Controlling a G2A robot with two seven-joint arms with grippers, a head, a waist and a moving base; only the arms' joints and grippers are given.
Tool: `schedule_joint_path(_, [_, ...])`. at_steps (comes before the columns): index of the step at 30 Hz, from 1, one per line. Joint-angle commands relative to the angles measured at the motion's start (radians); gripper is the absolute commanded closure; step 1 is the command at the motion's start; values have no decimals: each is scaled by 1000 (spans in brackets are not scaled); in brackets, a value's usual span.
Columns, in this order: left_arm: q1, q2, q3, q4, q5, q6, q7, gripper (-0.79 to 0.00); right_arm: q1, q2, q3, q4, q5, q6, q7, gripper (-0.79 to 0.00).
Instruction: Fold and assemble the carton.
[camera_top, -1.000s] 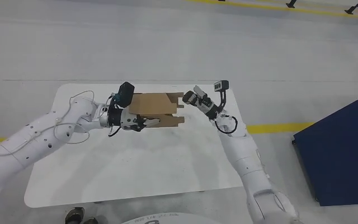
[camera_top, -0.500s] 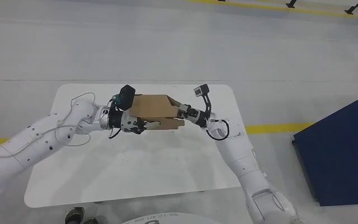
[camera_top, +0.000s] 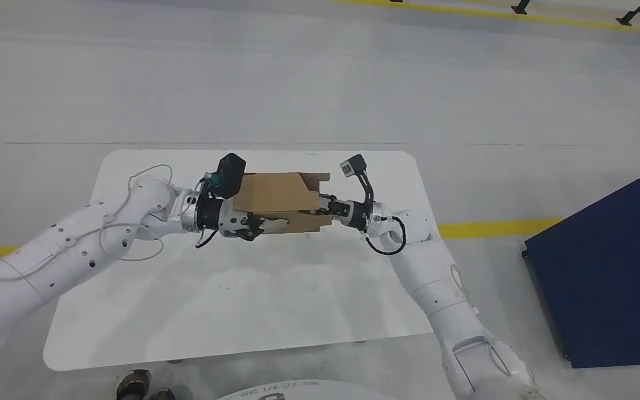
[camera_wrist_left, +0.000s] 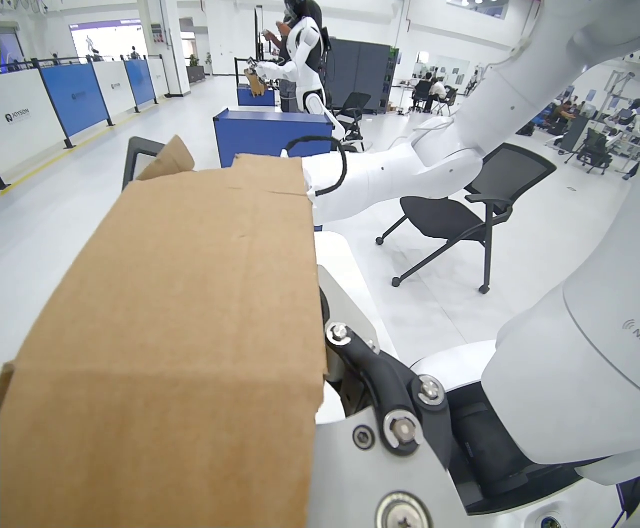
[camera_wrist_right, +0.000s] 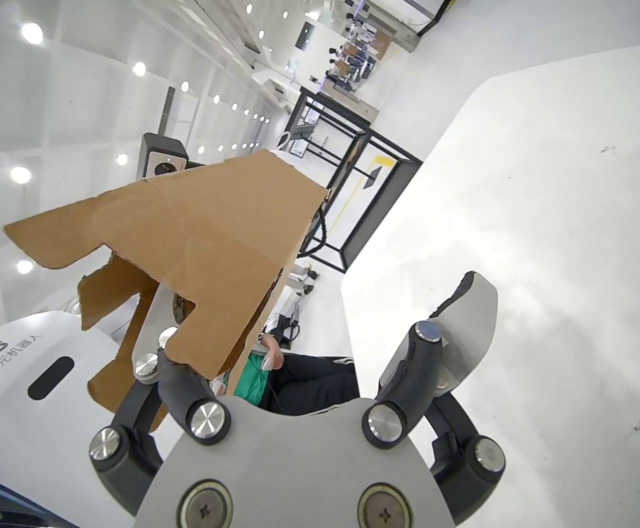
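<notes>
The brown carton (camera_top: 283, 195) is held above the white table (camera_top: 250, 300), lying lengthwise between the two arms. My left gripper (camera_top: 247, 222) is shut on its near long edge; in the left wrist view the carton (camera_wrist_left: 175, 325) covers one side and a finger (camera_wrist_left: 380, 380) sits against its edge. My right gripper (camera_top: 330, 208) is at the carton's right end and stands open. In the right wrist view an end flap of the carton (camera_wrist_right: 200, 240) lies over one finger, and the other finger (camera_wrist_right: 460, 315) is bare above the table.
A thin cable (camera_top: 140, 175) loops on the table's left side beside the left arm. A blue panel (camera_top: 600, 270) stands on the floor off the table's right. An office chair (camera_wrist_left: 450, 215) is on the floor beyond the table edge.
My right gripper has moved left and down from beside the carton onto its right end. The left gripper has kept its hold, shifting slightly right.
</notes>
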Motion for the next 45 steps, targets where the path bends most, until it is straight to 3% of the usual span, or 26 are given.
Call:
schedule_joint_path(1, [-1,2,0,0,1,0,5,0,7,3,16,9,62,19,26,-785])
schedule_joint_path(8, [-2,9,0,-6,21,0,27,0,59,7,40,95,115,55,9,-785])
schedule_joint_path(18, [2,9,0,-9,46,0,48,0,59,3,-21,61,-15,35,-41,-785])
schedule_joint_path(27, [1,18,0,-4,76,0,89,0,72,12,30,90,91,59,-41,-785])
schedule_joint_path(36, [1,16,0,-14,99,0,98,0,98,6,-2,101,-16,88,-174,-785])
schedule_joint_path(45, [6,14,0,-3,99,0,99,0,59,19,-18,32,32,82,55,-785])
